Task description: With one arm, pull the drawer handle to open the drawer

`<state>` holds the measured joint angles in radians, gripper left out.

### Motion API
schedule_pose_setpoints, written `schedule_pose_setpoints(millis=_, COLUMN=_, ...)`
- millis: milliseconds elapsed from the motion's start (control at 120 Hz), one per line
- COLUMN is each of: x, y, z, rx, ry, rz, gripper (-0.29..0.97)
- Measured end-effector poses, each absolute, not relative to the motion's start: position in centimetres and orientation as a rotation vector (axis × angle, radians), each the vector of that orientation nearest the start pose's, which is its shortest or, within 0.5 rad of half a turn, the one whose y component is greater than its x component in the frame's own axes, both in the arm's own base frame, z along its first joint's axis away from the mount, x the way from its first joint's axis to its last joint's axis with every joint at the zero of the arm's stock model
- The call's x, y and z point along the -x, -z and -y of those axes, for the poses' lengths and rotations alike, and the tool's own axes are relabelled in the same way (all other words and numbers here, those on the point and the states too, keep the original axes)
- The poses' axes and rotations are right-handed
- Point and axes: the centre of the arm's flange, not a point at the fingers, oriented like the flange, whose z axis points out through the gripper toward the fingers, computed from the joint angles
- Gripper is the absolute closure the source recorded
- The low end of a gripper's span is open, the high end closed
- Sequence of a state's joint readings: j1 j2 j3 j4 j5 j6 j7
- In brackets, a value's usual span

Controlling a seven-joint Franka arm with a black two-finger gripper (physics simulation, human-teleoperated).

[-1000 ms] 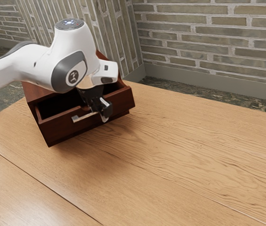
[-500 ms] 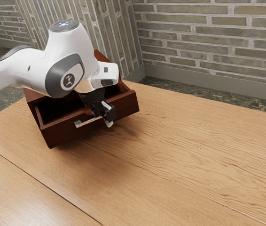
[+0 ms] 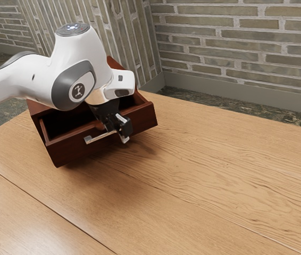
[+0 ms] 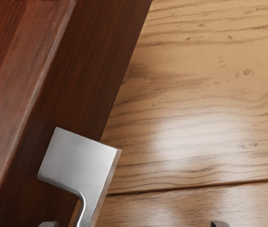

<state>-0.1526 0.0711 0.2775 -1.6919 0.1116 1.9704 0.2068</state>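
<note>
A dark red wooden cabinet [image 3: 35,108] stands on the table toward the exterior view's left, and its drawer [image 3: 73,147] is pulled partly out, so the hollow inside shows. A silver bar handle [image 3: 100,136] runs across the drawer front. My black gripper [image 3: 120,130] hangs at the handle's right end, open, with the handle between its fingers. In the wrist view the handle's flat metal foot [image 4: 79,172] lies against the drawer front [image 4: 53,71], just ahead of my hand, and one fingertip [image 4: 218,223] sits well apart from it.
The wooden table [image 3: 209,170] stretches wide to the exterior view's right and toward the front. A brick wall [image 3: 235,37] rises behind the table. My white arm [image 3: 44,79] reaches over the cabinet from the left.
My gripper has drawn toward the exterior view's right and front, bringing the drawer further out. Almost nothing has moved in the last half second.
</note>
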Motion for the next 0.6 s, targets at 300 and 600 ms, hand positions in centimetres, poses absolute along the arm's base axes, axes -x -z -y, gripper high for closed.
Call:
schedule_pose_setpoints(millis=300, x=-59.9, y=-56.9, z=-7.7, rx=2.953, ry=0.282, rz=-0.178, gripper=0.26)
schedule_pose_setpoints(millis=600, x=-59.0, y=-57.5, z=-8.0, rx=2.934, ry=0.269, rz=-0.215, gripper=0.22)
